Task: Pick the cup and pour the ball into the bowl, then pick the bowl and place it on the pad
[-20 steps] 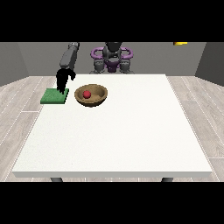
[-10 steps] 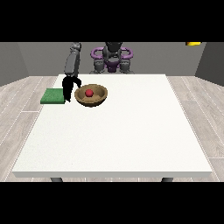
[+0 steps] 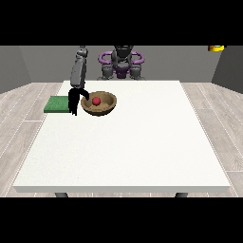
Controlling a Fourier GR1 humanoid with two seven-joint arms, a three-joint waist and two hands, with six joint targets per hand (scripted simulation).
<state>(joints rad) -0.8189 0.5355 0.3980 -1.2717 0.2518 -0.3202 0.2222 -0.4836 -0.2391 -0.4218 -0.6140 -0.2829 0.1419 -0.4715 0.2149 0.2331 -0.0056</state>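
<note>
Bowl (image 3: 99,104) with the ball (image 3: 96,100) inside sits beside the green pad (image 3: 57,104); probably rigid and light, best taken by the rim. The hand at the view's left (image 3: 74,100) is open.

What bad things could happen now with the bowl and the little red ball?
The black hand at the view's left is at the edge of the brown wooden bowl. If the bowl tips while being lifted, the small red ball might roll out onto the white table. The flat green pad lies at the table's left edge, so a bowl set down off-centre might hang over it.
</note>
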